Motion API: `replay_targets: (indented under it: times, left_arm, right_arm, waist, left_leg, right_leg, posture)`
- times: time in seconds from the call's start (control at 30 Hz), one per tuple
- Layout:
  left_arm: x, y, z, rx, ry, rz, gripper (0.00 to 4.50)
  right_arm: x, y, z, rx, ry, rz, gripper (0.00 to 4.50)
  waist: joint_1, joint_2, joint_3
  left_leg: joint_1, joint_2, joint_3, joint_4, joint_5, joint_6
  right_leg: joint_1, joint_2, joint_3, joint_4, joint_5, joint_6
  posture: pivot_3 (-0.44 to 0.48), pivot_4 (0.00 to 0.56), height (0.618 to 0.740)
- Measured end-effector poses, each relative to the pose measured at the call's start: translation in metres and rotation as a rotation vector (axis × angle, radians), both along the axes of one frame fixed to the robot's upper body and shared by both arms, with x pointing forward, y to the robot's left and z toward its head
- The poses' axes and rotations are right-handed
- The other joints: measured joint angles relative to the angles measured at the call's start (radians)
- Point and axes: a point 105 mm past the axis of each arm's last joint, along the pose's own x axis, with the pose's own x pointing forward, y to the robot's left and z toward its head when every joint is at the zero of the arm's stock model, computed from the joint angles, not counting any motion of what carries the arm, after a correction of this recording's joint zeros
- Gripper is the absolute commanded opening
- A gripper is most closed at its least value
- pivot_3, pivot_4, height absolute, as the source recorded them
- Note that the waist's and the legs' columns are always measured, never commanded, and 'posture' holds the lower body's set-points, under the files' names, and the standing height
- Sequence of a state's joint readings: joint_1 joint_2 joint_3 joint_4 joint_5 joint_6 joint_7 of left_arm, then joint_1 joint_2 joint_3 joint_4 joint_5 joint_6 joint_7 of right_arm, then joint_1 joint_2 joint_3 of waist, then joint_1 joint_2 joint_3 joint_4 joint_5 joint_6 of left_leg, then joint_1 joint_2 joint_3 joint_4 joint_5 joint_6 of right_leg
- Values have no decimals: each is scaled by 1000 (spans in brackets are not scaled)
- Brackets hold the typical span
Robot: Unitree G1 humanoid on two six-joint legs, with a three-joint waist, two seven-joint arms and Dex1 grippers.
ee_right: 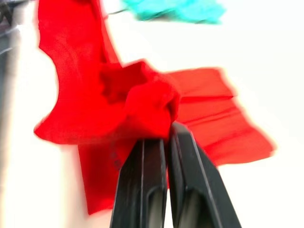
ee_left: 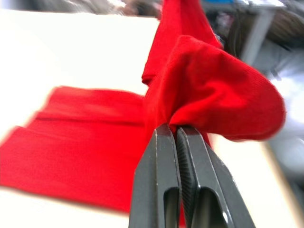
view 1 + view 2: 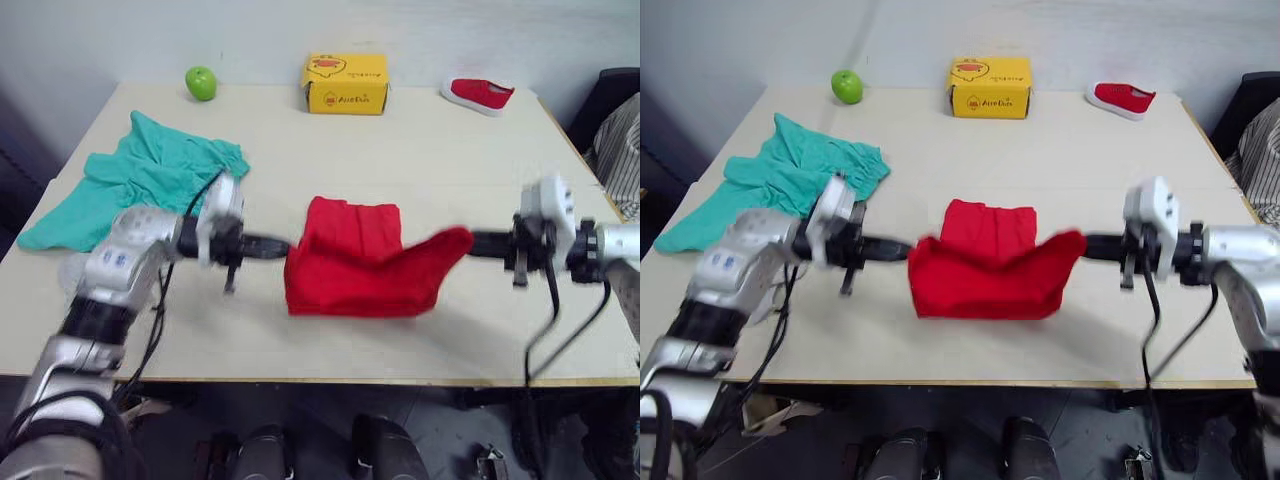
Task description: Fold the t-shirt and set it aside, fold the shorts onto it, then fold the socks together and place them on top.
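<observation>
Head views, my reading: the t-shirt (image 3: 350, 260) sits partly folded at the middle of the table (image 3: 450, 160), its near edge lifted between my two arms. The left gripper (image 3: 283, 247) reaches in from my left and pinches one end of that edge; the right gripper (image 3: 468, 240) reaches in from my right and pinches the other end, which stands off the tabletop. The shorts (image 3: 145, 180) lie spread and rumpled at the far left part of the table, apart from the t-shirt. Along the far edge: a green apple (image 3: 201, 82), a yellow box (image 3: 346, 83) and a small red shoe (image 3: 479, 94), all well apart from the garments.

Left wrist view: my left fingers (image 2: 156, 190) are pressed together on a bunched fold of red cloth, a detail the head views blur. Flat layers of the t-shirt lie on the table beyond.

Right wrist view: my right fingers (image 1: 142, 190) are clamped narrow on a wad of the red cloth. A strip of the teal shorts shows past the t-shirt.
</observation>
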State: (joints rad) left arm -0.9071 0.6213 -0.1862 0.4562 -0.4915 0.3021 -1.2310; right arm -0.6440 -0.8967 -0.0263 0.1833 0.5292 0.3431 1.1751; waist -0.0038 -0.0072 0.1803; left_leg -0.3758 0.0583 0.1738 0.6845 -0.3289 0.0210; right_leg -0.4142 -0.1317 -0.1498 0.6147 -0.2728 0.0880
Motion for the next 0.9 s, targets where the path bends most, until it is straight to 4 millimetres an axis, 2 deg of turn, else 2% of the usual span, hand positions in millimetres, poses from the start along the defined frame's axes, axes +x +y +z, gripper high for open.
replay_targets:
  times: [0.1,0.2,0.33,0.63,0.77,0.83,0.9]
  left_arm:
    - [28,-5,-11,15,48,86,22]
    - [50,-5,-26,37,88,206,22]
    - [70,4,-31,14,102,359,22]
    - [76,18,-34,-9,109,447,22]
    - [81,23,-43,-12,135,514,22]
    - [82,22,-44,-23,145,531,489]
    - [84,23,-46,-26,157,556,958]
  right_arm:
    - [28,-5,-8,14,26,-69,0]
    - [51,-2,-18,24,42,-98,0]
    - [70,6,-31,-7,48,-108,0]
    - [80,17,-48,-44,41,-98,0]
    - [83,17,-57,-51,62,-131,0]
    - [85,15,-61,-42,73,-158,0]
    - [90,18,-60,-1,78,-190,508]
  waist:
    - [-5,0,0]
    - [-17,0,0]
    - [-32,0,0]
    - [-41,0,0]
    - [-49,0,0]
    - [-51,0,0]
    - [-53,0,0]
  left_leg:
    - [-3,0,6,-2,0,-1]
    - [-17,0,8,0,1,-2]
    - [-19,0,7,-1,1,-2]
    - [-16,-1,6,0,7,-3]
    - [-15,-1,5,0,8,-4]
    - [-15,-1,5,0,8,-4]
    - [-15,-1,4,0,8,-4]
  right_leg:
    - [-4,1,0,-2,-1,0]
    - [-17,1,0,1,-1,0]
    - [-20,1,-1,2,-1,1]
    - [-18,-1,1,9,-1,1]
    - [-18,-1,1,10,-1,1]
    - [-18,-1,1,10,-1,1]
    - [-18,-1,1,10,-1,1]
  posture:
    - [0,150,740]
    - [0,150,740]
    - [0,150,740]
    - [0,150,740]
    - [0,150,740]
    - [0,150,740]
    - [0,150,740]
